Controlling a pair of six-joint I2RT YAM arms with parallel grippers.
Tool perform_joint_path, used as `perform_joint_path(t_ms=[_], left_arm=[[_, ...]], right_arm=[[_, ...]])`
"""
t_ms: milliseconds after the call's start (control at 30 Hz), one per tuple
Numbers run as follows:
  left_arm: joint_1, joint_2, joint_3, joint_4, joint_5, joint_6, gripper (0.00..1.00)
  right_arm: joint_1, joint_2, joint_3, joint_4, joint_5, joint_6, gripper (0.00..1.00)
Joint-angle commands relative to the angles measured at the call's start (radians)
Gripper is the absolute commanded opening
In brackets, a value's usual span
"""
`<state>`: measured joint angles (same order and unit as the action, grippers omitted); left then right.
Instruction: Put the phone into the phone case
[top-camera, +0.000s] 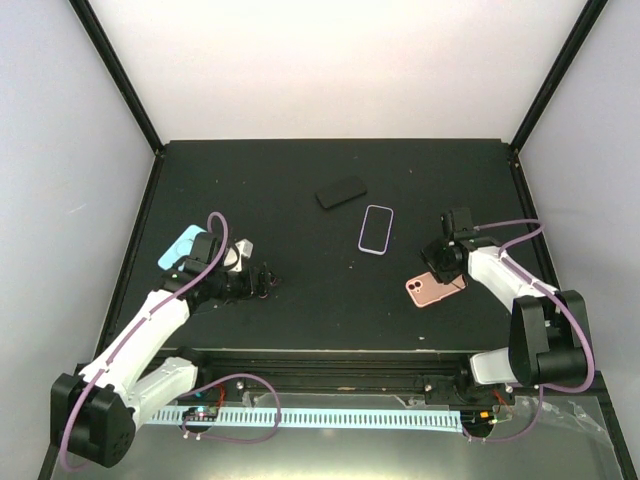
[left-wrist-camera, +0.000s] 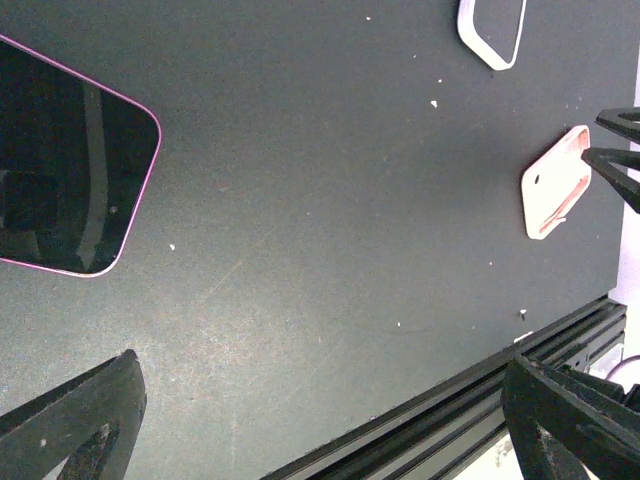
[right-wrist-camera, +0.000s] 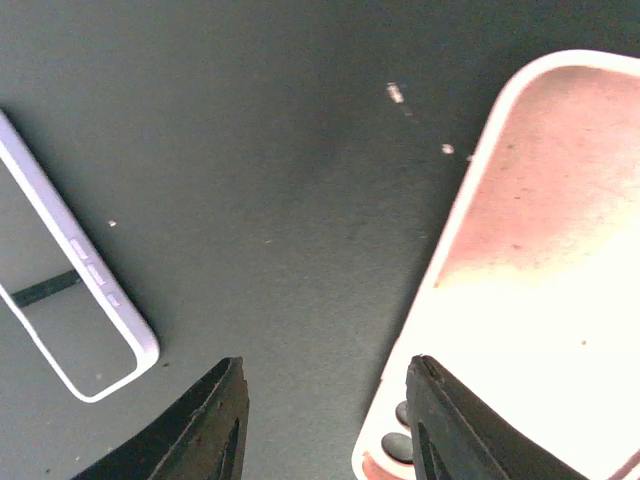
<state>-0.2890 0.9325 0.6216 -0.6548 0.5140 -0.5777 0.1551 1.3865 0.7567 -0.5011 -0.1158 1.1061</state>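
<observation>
Near the desk's right edge, toward its near side, the right gripper (right-wrist-camera: 325, 425) hung low with its jaws partly open and nothing between them. One dark finger (right-wrist-camera: 445, 430) overlapped the rim of the pink phone (right-wrist-camera: 540, 260), though contact could not be told. The phone lay flat, back up judging by two small dark lenses at one corner. It was a thin, glossy, pale pink slab with a white rim and rounded corners. Near it, toward the desk's middle, lay the case (top-camera: 376, 229), a slim lavender-white frame with rounded corners and small side buttons, its middle as dark as the matte desk (top-camera: 300, 330).

The step looked like the reach for the phone, not yet grasped. The next move would call for pinching a thin slab by its edges off a flat surface, then squaring it to the frame.

Toward the far edge lay a black phone (left-wrist-camera: 60, 160), glossy screen up, pink-edged. Toward the left edge, the left gripper (top-camera: 262, 281) hovered wide open and empty, with a light blue item (top-camera: 178, 246) beside that arm.
</observation>
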Motion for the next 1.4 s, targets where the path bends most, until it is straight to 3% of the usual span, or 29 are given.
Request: perform_joint_path(t_ms=[0, 400, 733, 1367], left_arm=[[0.007, 0.012, 0.001, 0.029, 0.014, -0.011, 0.99], [0.008, 0.014, -0.014, 0.035, 0.001, -0.014, 0.99], [0.009, 0.012, -0.017, 0.03, -0.006, -0.014, 0.99], [0.024, 0.008, -0.054, 0.035, -0.014, -0.04, 0.99]], right_arm=[[-0.005, 0.005, -0.016, -0.021, 0.071, 0.06, 0.45], [-0.005, 0.078, -0.046, 0.03, 0.069, 0.109, 0.42], [-0.005, 0.154, -0.049, 0.136, 0.004, 0.069, 0.2], [0.025, 0.133, -0.08, 0.191, -0.11, -0.082, 0.01]])
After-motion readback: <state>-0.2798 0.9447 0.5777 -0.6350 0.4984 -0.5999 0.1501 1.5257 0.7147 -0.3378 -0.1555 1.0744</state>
